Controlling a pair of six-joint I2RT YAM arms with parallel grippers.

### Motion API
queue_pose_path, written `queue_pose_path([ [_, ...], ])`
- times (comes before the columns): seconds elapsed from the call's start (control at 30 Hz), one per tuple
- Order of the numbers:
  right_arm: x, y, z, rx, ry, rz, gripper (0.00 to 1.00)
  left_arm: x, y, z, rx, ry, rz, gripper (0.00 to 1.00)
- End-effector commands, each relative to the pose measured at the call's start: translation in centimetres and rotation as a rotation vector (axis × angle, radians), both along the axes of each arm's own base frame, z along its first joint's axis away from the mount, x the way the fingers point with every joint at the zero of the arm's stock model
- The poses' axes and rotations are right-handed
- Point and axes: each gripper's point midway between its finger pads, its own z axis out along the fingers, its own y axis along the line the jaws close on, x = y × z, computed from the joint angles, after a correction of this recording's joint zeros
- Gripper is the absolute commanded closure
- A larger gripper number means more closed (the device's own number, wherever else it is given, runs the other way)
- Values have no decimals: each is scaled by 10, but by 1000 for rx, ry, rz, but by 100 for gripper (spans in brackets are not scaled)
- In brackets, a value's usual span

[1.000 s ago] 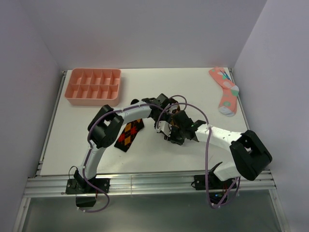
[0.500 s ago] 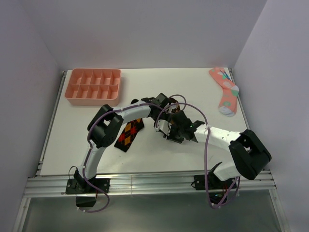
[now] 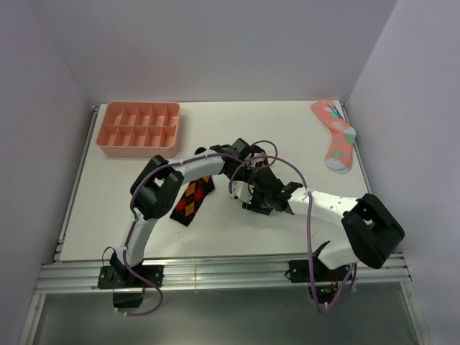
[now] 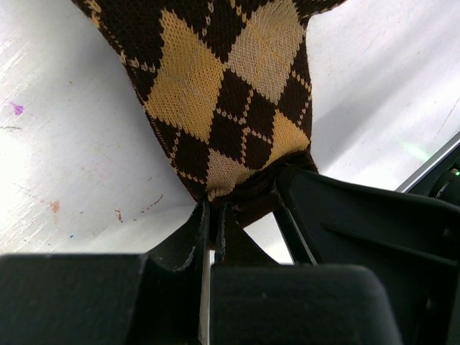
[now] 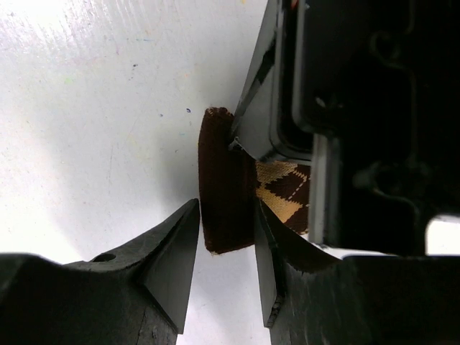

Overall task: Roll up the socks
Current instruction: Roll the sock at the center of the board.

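Note:
A sock with tan and orange diamonds point(image 4: 230, 93) hangs over the white table in the left wrist view. My left gripper point(image 4: 213, 206) is shut on its dark lower edge. In the right wrist view its dark brown cuff point(image 5: 226, 190) stands between the fingers of my right gripper point(image 5: 226, 205). That gripper is open: one finger point(image 5: 267, 244) rests against the cuff and the other stands just off it. The two grippers meet mid-table, left point(image 3: 248, 162) above right point(image 3: 253, 194), and hide part of this sock from above. A second sock with red and orange diamonds point(image 3: 192, 200) lies flat under the left forearm.
A pink compartment tray point(image 3: 140, 128) sits at the back left. A pink sock with teal and white marks point(image 3: 335, 136) lies at the back right. Grey walls close in the table on three sides.
My right gripper's jaws have spread apart around the cuff, and its arm has shifted slightly. The left gripper stays shut on the sock and has not moved.

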Motion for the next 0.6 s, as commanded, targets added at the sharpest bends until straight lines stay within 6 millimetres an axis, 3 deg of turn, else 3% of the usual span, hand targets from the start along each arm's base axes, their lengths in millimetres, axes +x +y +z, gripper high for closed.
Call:
queue_pose_path([
  [0.0, 2, 3, 8, -5, -38, 9, 56, -6, 1, -10, 17, 10, -30, 100],
  [0.57, 5, 9, 13, -52, -90, 0, 54, -9, 3, -11, 16, 21, -27, 100],
])
